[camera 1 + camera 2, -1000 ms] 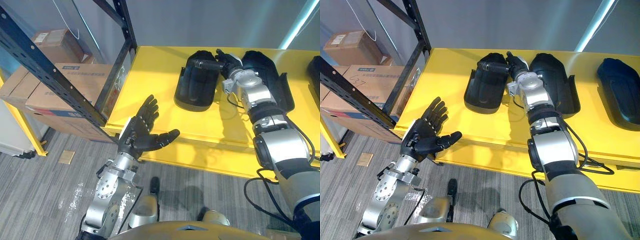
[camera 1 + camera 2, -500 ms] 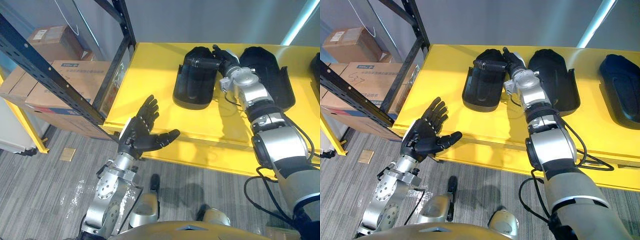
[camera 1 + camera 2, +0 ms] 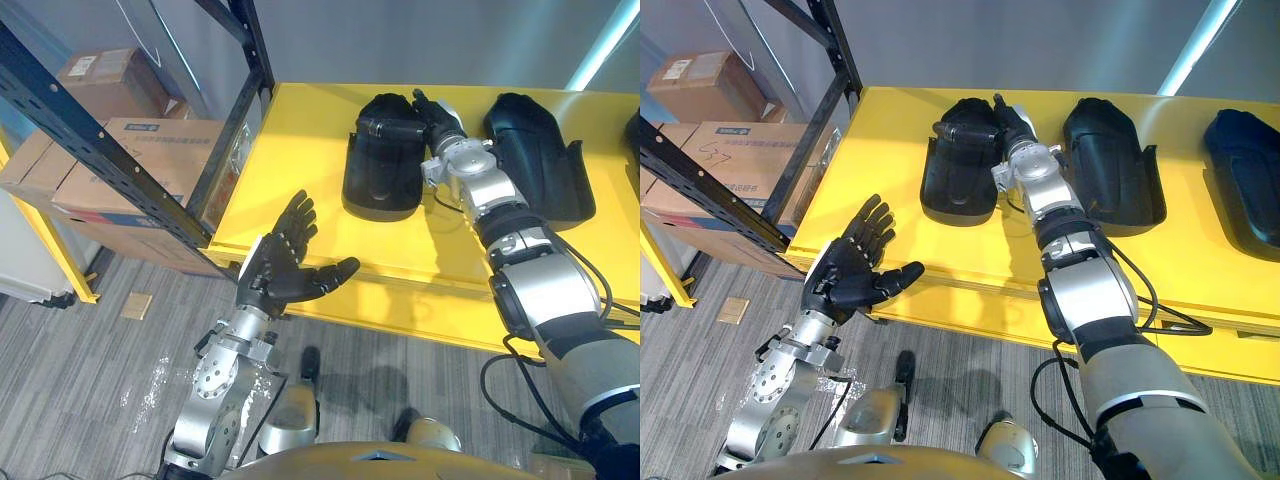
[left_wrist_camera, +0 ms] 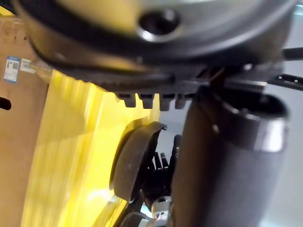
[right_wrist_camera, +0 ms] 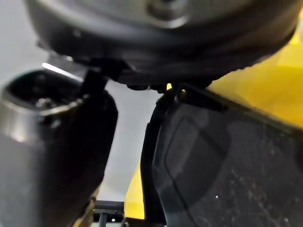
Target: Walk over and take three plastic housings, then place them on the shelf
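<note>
Three black plastic housings lie on the yellow table point(image 3: 300, 180). My right hand point(image 3: 433, 108) is open beside the top end of the left housing point(image 3: 380, 165). The same housing shows close up in the right wrist view point(image 5: 227, 165). The middle housing point(image 3: 537, 155) lies just right of my right arm, and the third housing point(image 3: 1245, 165) is at the far right edge. My left hand point(image 3: 280, 268) hovers palm facing right in front of the table's front edge, fingers straight and holding nothing.
A black metal shelf rack point(image 3: 120, 165) stands at the left of the table, with cardboard boxes point(image 3: 135, 160) stacked behind and under it. Grey carpet floor point(image 3: 90, 380) lies below the table's front edge.
My right hand has shifted left with the left housing's top end, and the arm no longer covers the middle housing. The left hand has kept still.
</note>
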Tool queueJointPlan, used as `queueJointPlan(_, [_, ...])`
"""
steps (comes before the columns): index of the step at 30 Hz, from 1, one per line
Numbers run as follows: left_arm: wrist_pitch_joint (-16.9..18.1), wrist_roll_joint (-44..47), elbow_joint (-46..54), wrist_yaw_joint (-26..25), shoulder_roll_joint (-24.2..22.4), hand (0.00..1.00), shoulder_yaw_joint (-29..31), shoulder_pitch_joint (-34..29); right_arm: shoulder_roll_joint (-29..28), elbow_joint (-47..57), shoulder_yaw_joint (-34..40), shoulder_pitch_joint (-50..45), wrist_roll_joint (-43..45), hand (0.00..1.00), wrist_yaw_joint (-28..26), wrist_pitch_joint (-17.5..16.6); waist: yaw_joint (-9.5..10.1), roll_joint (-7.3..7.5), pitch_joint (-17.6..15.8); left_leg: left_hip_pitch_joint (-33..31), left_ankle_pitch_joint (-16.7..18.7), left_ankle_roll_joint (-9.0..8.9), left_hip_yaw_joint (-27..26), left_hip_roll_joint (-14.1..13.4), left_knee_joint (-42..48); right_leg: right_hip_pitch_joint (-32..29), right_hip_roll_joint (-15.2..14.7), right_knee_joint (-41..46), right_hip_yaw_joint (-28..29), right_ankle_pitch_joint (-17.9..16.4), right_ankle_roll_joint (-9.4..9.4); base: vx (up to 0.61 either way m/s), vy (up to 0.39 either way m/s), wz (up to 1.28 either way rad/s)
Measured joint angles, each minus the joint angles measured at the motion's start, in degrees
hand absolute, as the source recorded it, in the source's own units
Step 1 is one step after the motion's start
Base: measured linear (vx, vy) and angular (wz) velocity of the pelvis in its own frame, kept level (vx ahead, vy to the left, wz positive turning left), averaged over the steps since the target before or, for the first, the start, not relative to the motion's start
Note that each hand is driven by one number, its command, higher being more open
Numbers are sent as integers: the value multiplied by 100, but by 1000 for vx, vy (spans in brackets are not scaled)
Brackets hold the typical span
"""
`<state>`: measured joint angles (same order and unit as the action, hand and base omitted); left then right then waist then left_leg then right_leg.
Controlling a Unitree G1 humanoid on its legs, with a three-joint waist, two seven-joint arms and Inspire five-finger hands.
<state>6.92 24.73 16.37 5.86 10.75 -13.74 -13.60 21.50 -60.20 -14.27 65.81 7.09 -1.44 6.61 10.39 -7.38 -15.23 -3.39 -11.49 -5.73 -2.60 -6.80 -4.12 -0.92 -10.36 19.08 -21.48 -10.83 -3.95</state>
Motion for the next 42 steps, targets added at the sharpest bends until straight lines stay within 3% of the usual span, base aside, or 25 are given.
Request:
queueJointPlan(7, [0, -10, 0, -65, -6, 100, -8, -35, -10, 2, -99, -22, -8, 100, 256, -76, 26, 5, -3, -10, -1, 0, 8, 3, 0, -3, -2, -1, -11, -1, 1, 0, 0, 0])
queueJointPlan(12, [8, -12, 0, -110, 7, 100, -162, -41, -134, 54, -50, -41, -152, 100, 804, -256, 12, 37, -24, -12, -2, 0, 7, 2, -15, -6, 0, -17, -14, 0, -1, 0, 0, 0])
queueJointPlan(15, [22, -37, 54, -204, -20, 100, -217, -55, -142, 1223, 255, -300, -215, 100, 1188, -329, -16, 88, -57, -11, -5, -4, -21, 3, -30, 1, 11, -75, -14, 23, -21, 0, 0, 0])
queueJointPlan(20, [81, -38, 219, -288, -162, 100, 62, -91, -160, 4446, 571, -1166, 285, 100, 1368, -496, -208, 100, -52, 120, 7, 1, -211, 12, -55, 198, 65, -479, 116, 243, -78, 44, -3, -17])
queueJointPlan(23, [270, -55, 219, -290, -177, 100, 439, -138, -161, 6219, 713, -2139, 265, 100, 1246, -610, -476, 198, -6, 372, 165, 16, -423, 21, -60, 418, 88, -748, 274, 347, -123, 26, 19, -31])
queueJointPlan(25, [404, -55, 219, -289, -167, 100, 710, -156, -128, 7218, 1244, -3253, 490, 100, 990, -735, -640, 390, 133, 408, 235, 22, -608, 0, -66, 437, 128, -941, 436, 444, -138, 12, 19, -40])
queueJointPlan(28, [451, -57, 219, -302, -159, 100, 969, -171, -109, 7808, 2215, -4691, 1053, 100, 493, -897, -819, 576, 260, 428, 292, 38, -851, -10, -70, 437, 166, -1201, 658, 644, -165, 23, 24, -40])
queueJointPlan(31, [462, -67, 219, -362, -196, 100, 1184, -255, -137, 8219, 2986, -6031, 1464, 100, -108, -1070, -1047, 582, 321, 481, 359, 57, -1064, 12, -77, 440, 163, -1399, 866, 781, -202, 17, 42, -39])
queueJointPlan(35, [578, -113, 278, -600, -413, 100, 1520, -496, -371, 8821, 3328, -7731, 1507, 100, -841, -1245, -1348, 535, 539, 510, 442, 28, -1266, -24, -79, 365, 201, -1465, 1060, 810, -212, 31, 5, -28])
queueJointPlan(38, [825, -113, 484, -797, -524, 100, 1685, -636, -707, 8918, 3327, -8491, 1350, 100, -994, -1510, -1404, 557, 700, 507, 473, -12, -1424, -110, -76, 279, 291, -1504, 1220, 844, -184, 26, -27, -29])
queueJointPlan(42, [1057, -142, 662, -958, -606, 100, 1700, -656, -995, 8918, 3323, -8647, 1356, 100, -905, -1803, -1447, 565, 805, 535, 482, -23, -1476, -137, -76, 278, 316, -1526, 1260, 863, -183, 5, -12, -9])
